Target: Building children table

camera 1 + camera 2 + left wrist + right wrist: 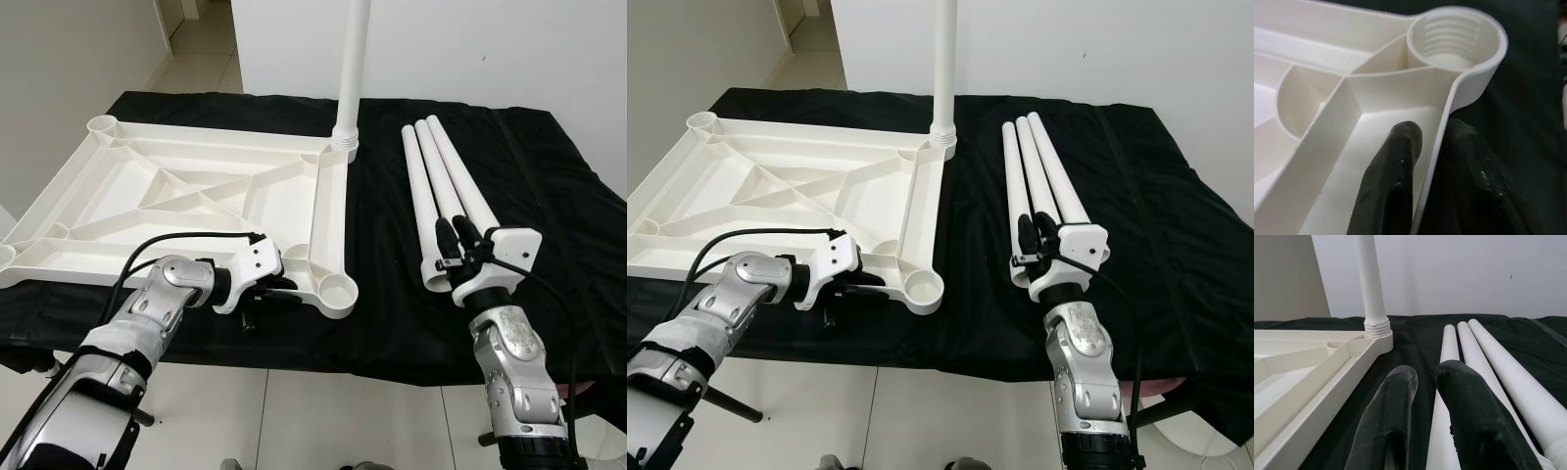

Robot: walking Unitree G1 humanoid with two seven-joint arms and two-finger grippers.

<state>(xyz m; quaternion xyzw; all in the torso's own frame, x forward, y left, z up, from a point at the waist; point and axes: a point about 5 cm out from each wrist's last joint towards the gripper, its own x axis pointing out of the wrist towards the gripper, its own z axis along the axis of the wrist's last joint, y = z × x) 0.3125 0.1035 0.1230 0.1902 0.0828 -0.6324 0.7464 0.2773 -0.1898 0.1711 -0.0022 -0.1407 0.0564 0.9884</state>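
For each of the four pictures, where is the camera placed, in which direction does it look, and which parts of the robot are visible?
Left eye view: on the head, looking forward and down at the upturned tabletop, one screwed-in leg and three loose legs; both arms show.
Right eye view: same scene, slightly shifted.
Left wrist view: along the left gripper, its fingers either side of the tabletop's rim, beside an empty threaded socket.
Right wrist view: along the right gripper, over the loose legs.
Shared: the screwed-in leg shows in the eye views and the right wrist view.

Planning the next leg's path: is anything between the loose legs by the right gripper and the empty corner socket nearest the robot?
Nothing visible: only bare black cloth lies between the loose legs and the empty socket. The right gripper sits over the legs' near ends.
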